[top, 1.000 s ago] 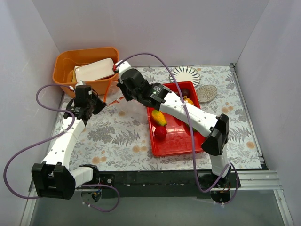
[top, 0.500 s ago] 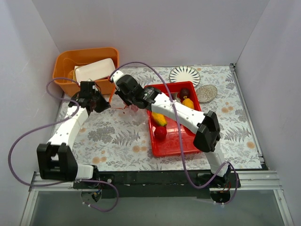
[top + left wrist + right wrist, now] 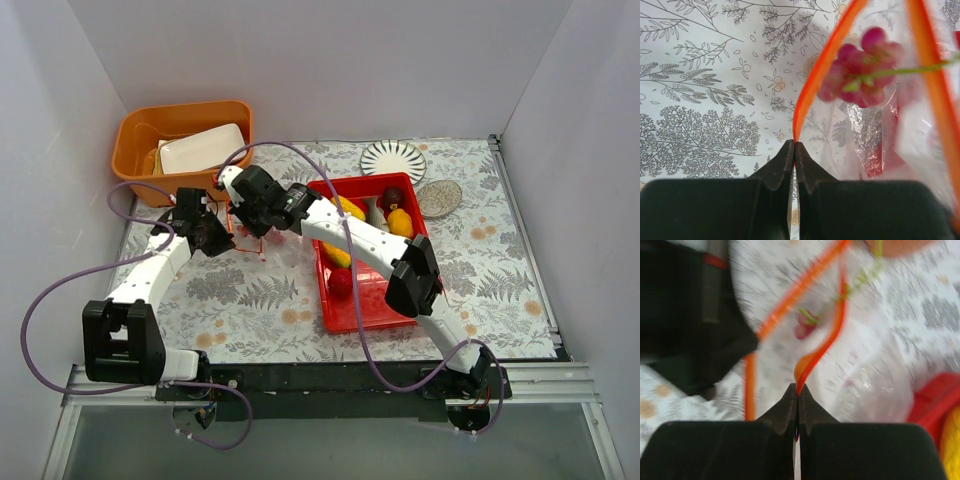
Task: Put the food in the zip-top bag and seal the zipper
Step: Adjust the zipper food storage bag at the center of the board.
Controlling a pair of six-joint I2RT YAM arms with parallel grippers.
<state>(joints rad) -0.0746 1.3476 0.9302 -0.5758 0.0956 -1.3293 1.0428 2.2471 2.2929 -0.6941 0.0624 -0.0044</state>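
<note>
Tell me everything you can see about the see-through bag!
It is a clear, crinkly plastic bag with an orange-red zipper strip along its mouth. The mouth gapes open, its two strips apart. The left gripper pinches one strip and the right gripper pinches the other, beside the red tray. Pink-purple grapes on a green stem show inside.

The bag point(image 3: 867, 137) is clear, its zipper point(image 3: 812, 85) orange-red, grapes point(image 3: 860, 65) purple-pink, tray point(image 3: 360, 305) red, table cover point(image 3: 700, 100) grey fern-print.
</note>
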